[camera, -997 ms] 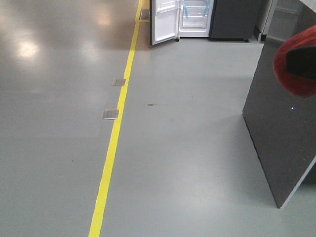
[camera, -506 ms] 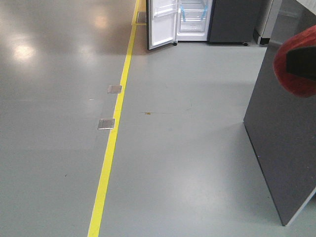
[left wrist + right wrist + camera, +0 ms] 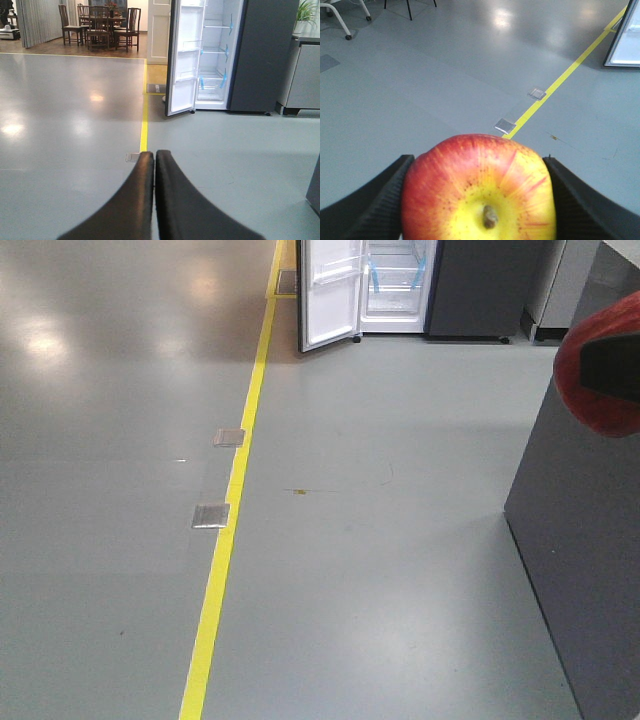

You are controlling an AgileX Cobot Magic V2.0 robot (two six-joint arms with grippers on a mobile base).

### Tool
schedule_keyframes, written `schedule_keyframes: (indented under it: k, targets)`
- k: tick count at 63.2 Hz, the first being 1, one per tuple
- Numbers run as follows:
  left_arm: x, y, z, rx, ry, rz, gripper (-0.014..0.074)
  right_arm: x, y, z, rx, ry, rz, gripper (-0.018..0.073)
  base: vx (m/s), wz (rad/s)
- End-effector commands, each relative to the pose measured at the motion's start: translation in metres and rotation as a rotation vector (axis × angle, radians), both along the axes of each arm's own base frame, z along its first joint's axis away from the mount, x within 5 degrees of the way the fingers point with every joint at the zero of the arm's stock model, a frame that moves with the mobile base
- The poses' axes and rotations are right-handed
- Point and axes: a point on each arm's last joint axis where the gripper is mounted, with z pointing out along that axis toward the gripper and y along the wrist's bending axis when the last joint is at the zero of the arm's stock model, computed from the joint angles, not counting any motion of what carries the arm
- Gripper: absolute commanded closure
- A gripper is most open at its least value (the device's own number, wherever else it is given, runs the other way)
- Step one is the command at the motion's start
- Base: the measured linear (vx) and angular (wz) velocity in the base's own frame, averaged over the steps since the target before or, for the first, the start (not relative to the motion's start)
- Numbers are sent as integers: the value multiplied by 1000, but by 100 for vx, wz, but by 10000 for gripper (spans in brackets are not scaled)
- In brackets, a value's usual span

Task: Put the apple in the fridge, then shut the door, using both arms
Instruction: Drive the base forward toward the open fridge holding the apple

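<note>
Apple (image 3: 479,187) sits clamped in R gripper (image 3: 477,159), a black ribbed finger (image 3: 380,200) pressed on each side, stem dimple and yellow patch facing the wrist cam. Held in air above grey floor, not in fridge. In front view it shows as a red blob at the right edge (image 3: 585,405), partly covered by a black gripper part, up beside the dark grey counter side panel (image 3: 585,540).

L gripper (image 3: 154,157): the two black fingers are pressed together, nothing between them, pointing roughly toward the fridge.

Fridge (image 3: 215,55) is far across the floor, well apart from both grippers. White inside, glass shelves, blue tape strips (image 3: 223,77) on the shelf edges. Dark grey cabinet section on its right. Door (image 3: 182,60) stands wide open, swung out on the left side, white inner face w/ clear bins visible.

Yellow floor line (image 3: 228,530) runs from the bottom of the view up toward the door. Two small metal floor plates (image 3: 211,515) lie just left of the line. Dining table w/ chairs (image 3: 100,25) in the bkgd, left of the fridge.
</note>
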Motion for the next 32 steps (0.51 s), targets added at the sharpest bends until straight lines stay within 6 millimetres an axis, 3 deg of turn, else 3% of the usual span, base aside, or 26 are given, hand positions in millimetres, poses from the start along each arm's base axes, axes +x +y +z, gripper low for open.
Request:
schedule_keyframes:
  k: [1, 32]
  targets:
    - [0, 0, 0, -17, -68, 0, 603, -2, 0, 13, 49, -83, -16, 563, 26, 0]
    - [0, 0, 0, -17, -68, 0, 603, -2, 0, 13, 49, -83, -16, 563, 27, 1]
